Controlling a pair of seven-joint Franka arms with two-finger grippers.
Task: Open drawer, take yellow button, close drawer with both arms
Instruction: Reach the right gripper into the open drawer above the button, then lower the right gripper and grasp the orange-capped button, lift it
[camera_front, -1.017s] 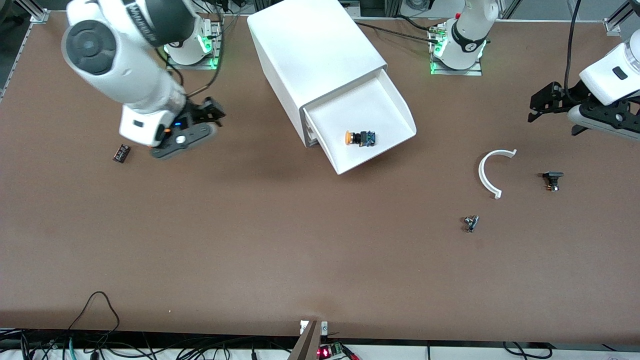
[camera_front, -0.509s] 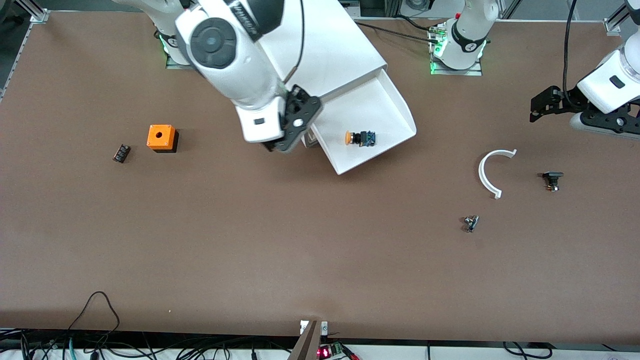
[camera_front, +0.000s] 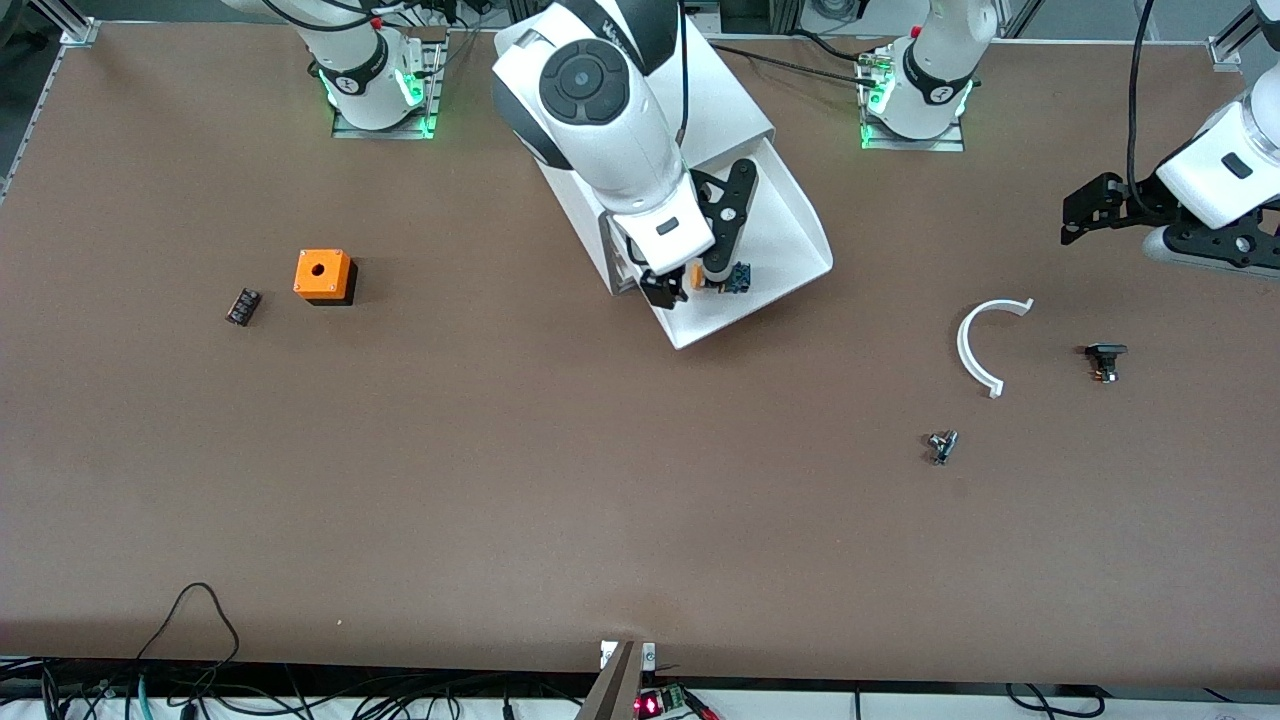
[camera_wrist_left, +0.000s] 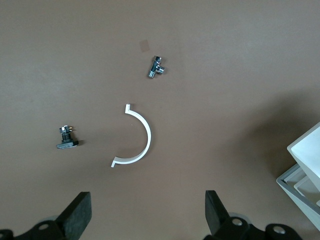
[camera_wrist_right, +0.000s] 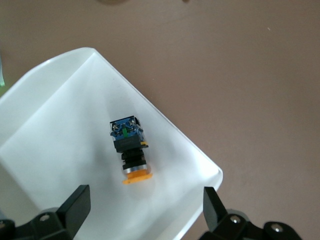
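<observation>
The top drawer (camera_front: 790, 215) of the white cabinet (camera_front: 745, 110) stands pulled out. The button (camera_front: 737, 277) lies on its side in the drawer, near the front rim. In the right wrist view the button (camera_wrist_right: 129, 147) shows its orange cap, black body and blue base on the drawer floor (camera_wrist_right: 60, 130). My right gripper (camera_front: 690, 278) is open over the drawer, right above the button, touching nothing; its jaws (camera_wrist_right: 144, 210) stand wide apart. My left gripper (camera_front: 1075, 225) waits open and empty over the table at the left arm's end (camera_wrist_left: 147, 217).
An orange cube with a hole (camera_front: 322, 274) and a small black part (camera_front: 242, 306) lie toward the right arm's end. A white arc piece (camera_front: 985, 345), a black part (camera_front: 1104, 358) and a metal fitting (camera_front: 941, 446) lie toward the left arm's end, below my left gripper.
My right arm has swung from over the orange cube across to the open drawer and now hangs over the button. The left arm has barely moved.
</observation>
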